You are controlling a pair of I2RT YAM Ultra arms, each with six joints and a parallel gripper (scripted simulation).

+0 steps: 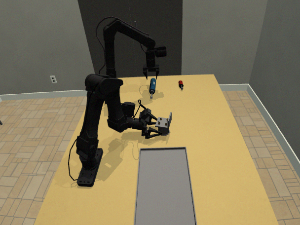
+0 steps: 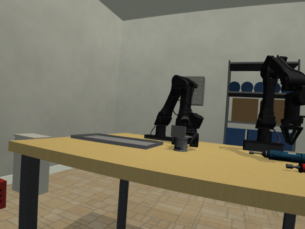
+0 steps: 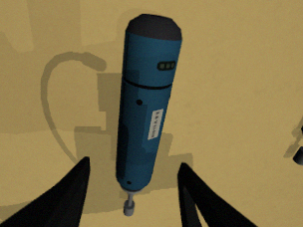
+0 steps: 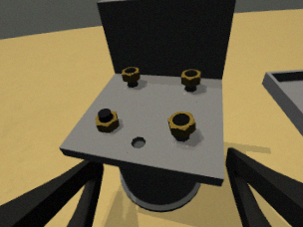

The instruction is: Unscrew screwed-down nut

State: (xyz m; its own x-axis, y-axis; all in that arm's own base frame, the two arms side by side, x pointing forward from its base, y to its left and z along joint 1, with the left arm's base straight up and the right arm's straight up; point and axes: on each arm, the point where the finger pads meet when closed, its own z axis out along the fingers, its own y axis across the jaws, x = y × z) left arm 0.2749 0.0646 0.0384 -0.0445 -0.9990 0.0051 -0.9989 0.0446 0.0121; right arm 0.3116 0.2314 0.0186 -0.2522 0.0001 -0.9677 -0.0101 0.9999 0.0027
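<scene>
The right gripper (image 1: 158, 128) (image 2: 184, 144) (image 4: 162, 158) is standing wide astride the joint module (image 1: 163, 131) (image 2: 180, 144) (image 4: 159, 184), holding nothing; uneven closing risks tipping it. The left gripper (image 1: 152, 78) (image 2: 291, 143) (image 3: 136, 166), also open, is hovering above the driver (image 1: 153, 85) (image 2: 286, 155) (image 3: 145, 114), well apart from the module. The seated nut (image 1: 161, 119) (image 4: 107, 124) is resting atop the module; unbraced, the module would likely twist under driver torque.

Wall outlet (image 1: 53, 79), shelf rack (image 2: 227, 100), red box (image 2: 2, 194)
</scene>
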